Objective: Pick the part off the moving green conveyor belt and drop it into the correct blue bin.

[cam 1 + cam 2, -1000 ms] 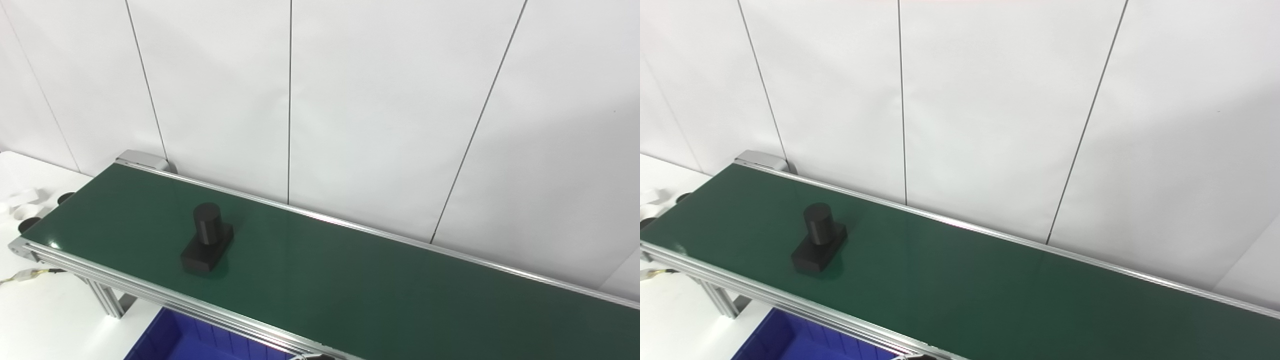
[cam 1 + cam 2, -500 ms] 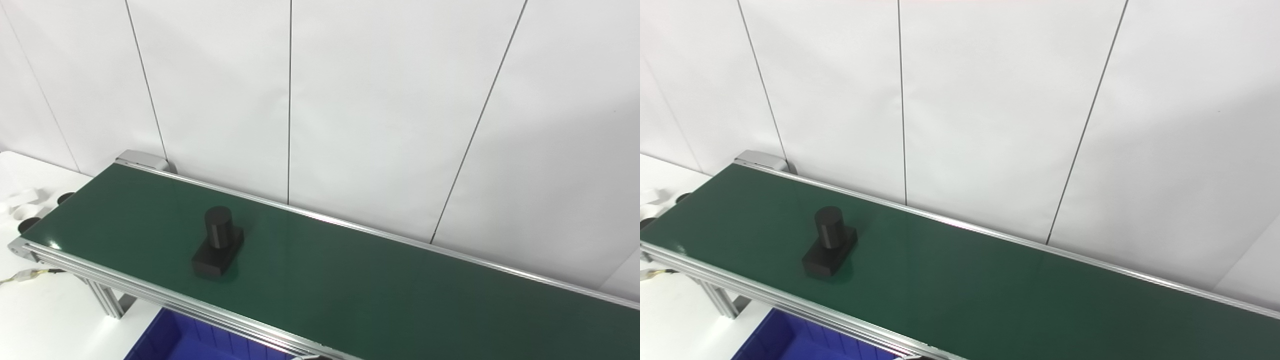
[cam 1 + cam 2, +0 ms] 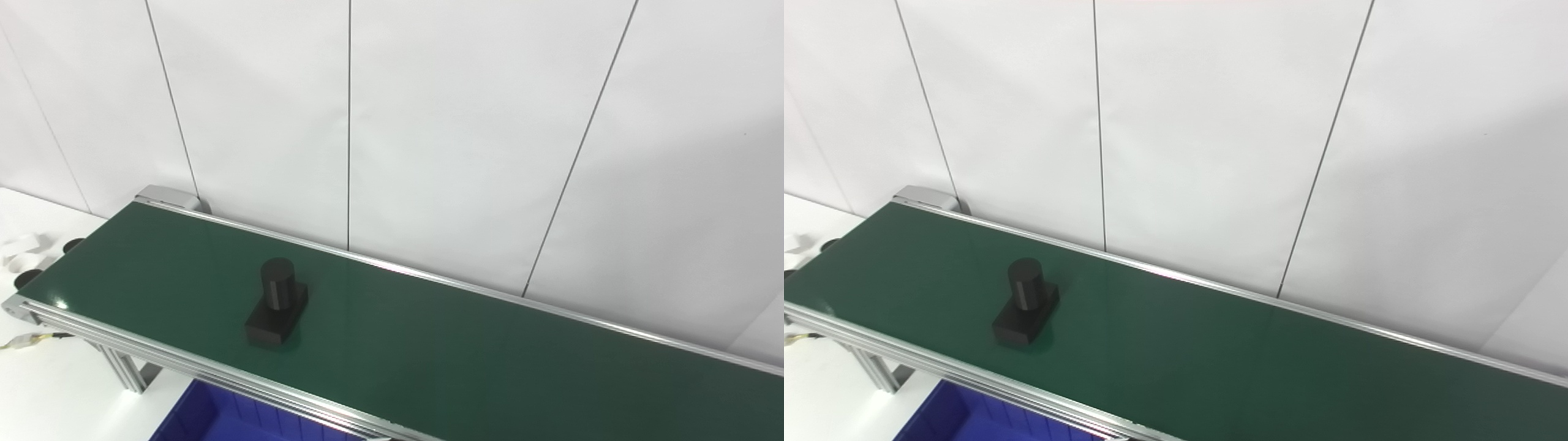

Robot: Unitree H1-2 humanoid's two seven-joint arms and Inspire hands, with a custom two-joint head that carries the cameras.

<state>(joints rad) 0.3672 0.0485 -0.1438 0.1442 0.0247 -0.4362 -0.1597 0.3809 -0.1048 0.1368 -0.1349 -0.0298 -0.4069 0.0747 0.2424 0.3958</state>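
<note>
Sits upright on the belt [image 3: 429, 349], left of middle: black part [image 3: 277, 303], 1 post on a flat block. Looks rigid, matte, likely light. Best pinched across the post. Bin [image 3: 208, 419] below near rail. No hands, no fingers in view.

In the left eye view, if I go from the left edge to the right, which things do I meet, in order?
White foam pieces on the white table → end of the green conveyor belt → blue bin below the belt's near rail → black part standing on the belt. No hand is in view.
</note>
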